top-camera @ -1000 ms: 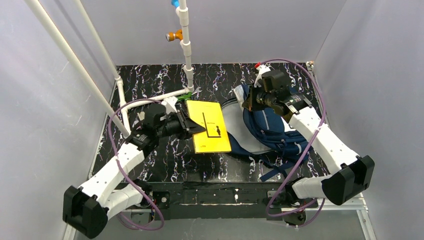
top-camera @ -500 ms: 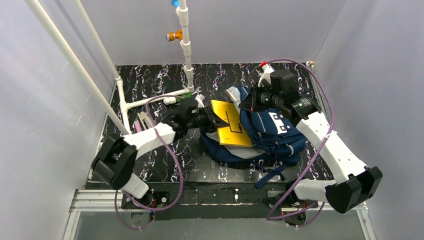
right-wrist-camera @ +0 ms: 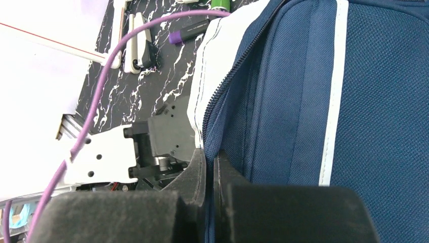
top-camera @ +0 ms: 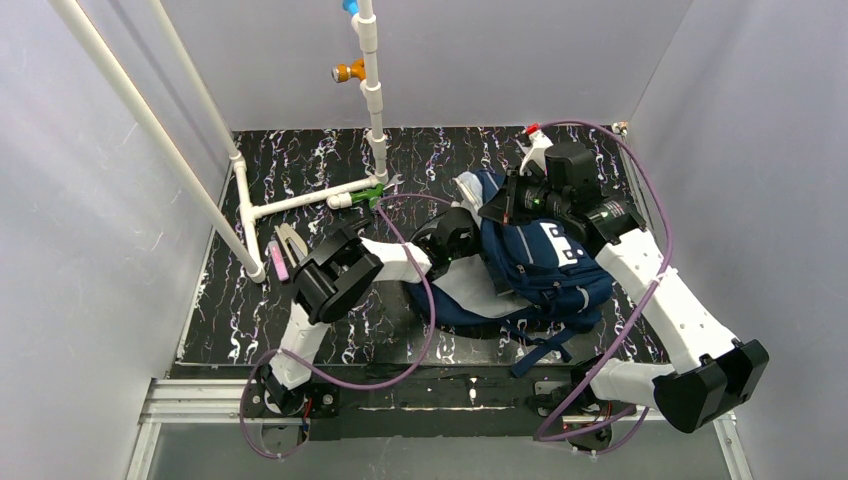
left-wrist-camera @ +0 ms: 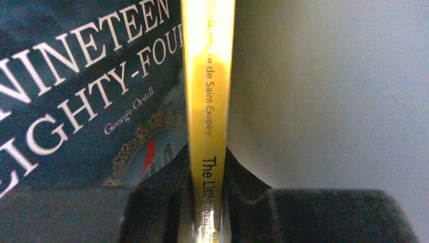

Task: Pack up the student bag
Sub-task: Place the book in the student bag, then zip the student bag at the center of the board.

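Student bag (top-camera: 545,265): soft, limp cloth, likely sags | your right claw (right-wrist-camera: 210,161) pinches its zippered rim (right-wrist-camera: 215,114), soundest hold | left claw (left-wrist-camera: 205,169) grips stiff yellow book (left-wrist-camera: 207,76) at spine end

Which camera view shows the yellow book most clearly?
The left wrist view: the yellow book fills the centre, spine lettering readable, clamped in the left gripper. The top external and right wrist views show the student bag but no book.

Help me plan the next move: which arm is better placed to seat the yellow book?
Left. The left gripper clamps the yellow book inside the student bag; the right gripper pinches its rim.
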`<action>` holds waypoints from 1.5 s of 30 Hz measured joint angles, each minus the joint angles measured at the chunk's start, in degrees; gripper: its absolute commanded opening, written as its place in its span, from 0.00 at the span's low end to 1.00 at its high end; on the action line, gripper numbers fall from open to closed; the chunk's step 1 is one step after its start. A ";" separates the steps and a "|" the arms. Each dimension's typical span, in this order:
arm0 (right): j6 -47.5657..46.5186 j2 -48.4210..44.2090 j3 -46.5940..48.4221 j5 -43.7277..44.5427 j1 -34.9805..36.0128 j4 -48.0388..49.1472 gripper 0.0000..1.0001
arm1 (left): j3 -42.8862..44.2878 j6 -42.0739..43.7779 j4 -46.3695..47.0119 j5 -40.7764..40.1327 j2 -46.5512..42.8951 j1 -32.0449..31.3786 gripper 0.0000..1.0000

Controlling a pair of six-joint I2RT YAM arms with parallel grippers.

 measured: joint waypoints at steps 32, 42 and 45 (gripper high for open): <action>-2.75 -3.43 -2.71 1.51 -0.68 -0.39 0.02 | -10.64 20.96 -34.38 -2.78 -21.97 3.13 0.71; -0.20 2.51 -12.11 -7.87 2.21 8.96 0.30 | -27.02 31.30 -39.78 -2.56 -49.75 8.17 0.80; 0.85 9.90 -13.97 -8.37 7.23 12.81 0.50 | -30.64 32.96 -39.60 -2.12 -57.68 8.81 0.82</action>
